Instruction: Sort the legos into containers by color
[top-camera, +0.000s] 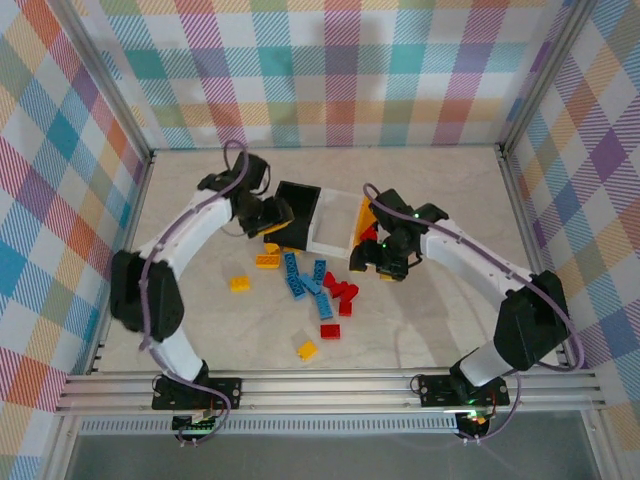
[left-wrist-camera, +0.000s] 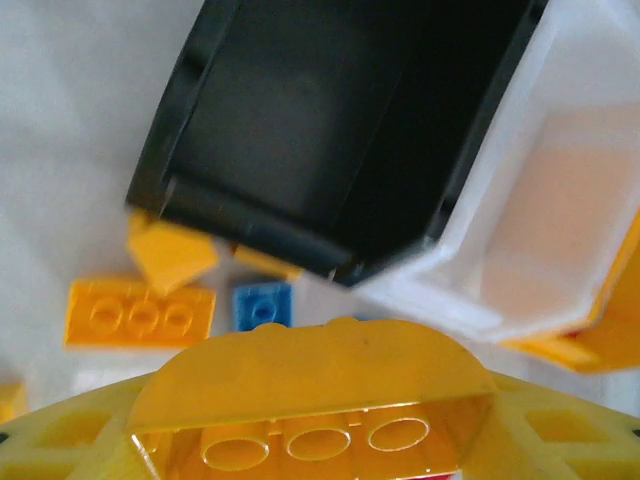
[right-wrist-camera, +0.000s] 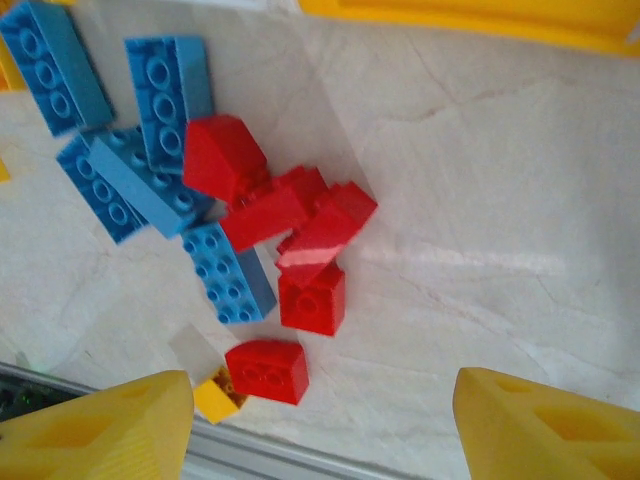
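My left gripper (left-wrist-camera: 320, 445) (top-camera: 270, 222) is shut on a yellow-orange lego (left-wrist-camera: 320, 372) with a curved top, its hollow underside facing the camera. It hangs just short of the black container (left-wrist-camera: 320, 130) (top-camera: 297, 205). The white container (left-wrist-camera: 560, 200) (top-camera: 335, 222) stands beside the black one, and the yellow-orange container (left-wrist-camera: 600, 345) (right-wrist-camera: 470, 15) comes after it. My right gripper (right-wrist-camera: 320, 405) (top-camera: 385, 262) is open above the table, with nothing between its fingers. Red legos (right-wrist-camera: 290, 215) (top-camera: 340, 292) and blue legos (right-wrist-camera: 160, 150) (top-camera: 305, 280) lie heaped to its left.
Loose yellow-orange legos (top-camera: 240, 284) (top-camera: 307, 350) (left-wrist-camera: 140, 315) and a small blue one (left-wrist-camera: 262, 305) lie on the pale table. A metal rail (top-camera: 330, 385) runs along the front edge. Checked walls close the sides and back.
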